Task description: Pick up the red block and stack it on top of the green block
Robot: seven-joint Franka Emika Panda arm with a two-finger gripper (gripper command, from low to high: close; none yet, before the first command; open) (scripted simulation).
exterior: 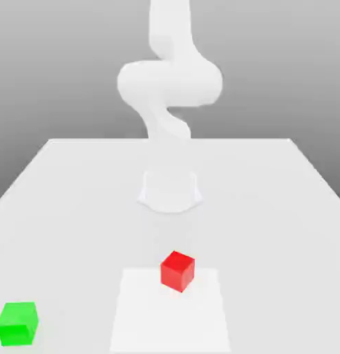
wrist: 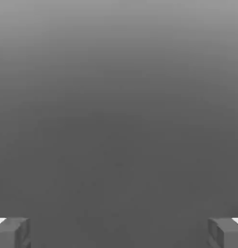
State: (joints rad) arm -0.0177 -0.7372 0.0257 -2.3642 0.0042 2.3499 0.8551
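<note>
Blocks are seen resting apart on a pale bench point(exterior: 283, 207) in the exterior view. The red block point(exterior: 177, 270) is placed near the middle of the front part of the bench, on a slightly brighter rectangular patch point(exterior: 142, 318) of the surface. It is turned a little, so that one corner is presented toward the camera. The green block point(exterior: 18, 323) is set well apart from it, at the front corner on the exterior view's left, outside the brighter patch. Neither block is touched by anything, and nothing is stacked on either.

Behind the red block, the white arm point(exterior: 169, 83) is seen rising from a round base point(exterior: 170, 190) near the centre of the bench; it curves upward and is cut off by the upper edge of the picture. Bare bench lies between the base and the red block, and between the two blocks, so no obstacle is seen along either stretch.

In the hand view, the jaws point(wrist: 119, 232) are shown spread wide, with one grey fingertip point(wrist: 12, 232) at each lower corner and nothing held between them. A plain grey gradient is seen beyond the fingertips.
</note>
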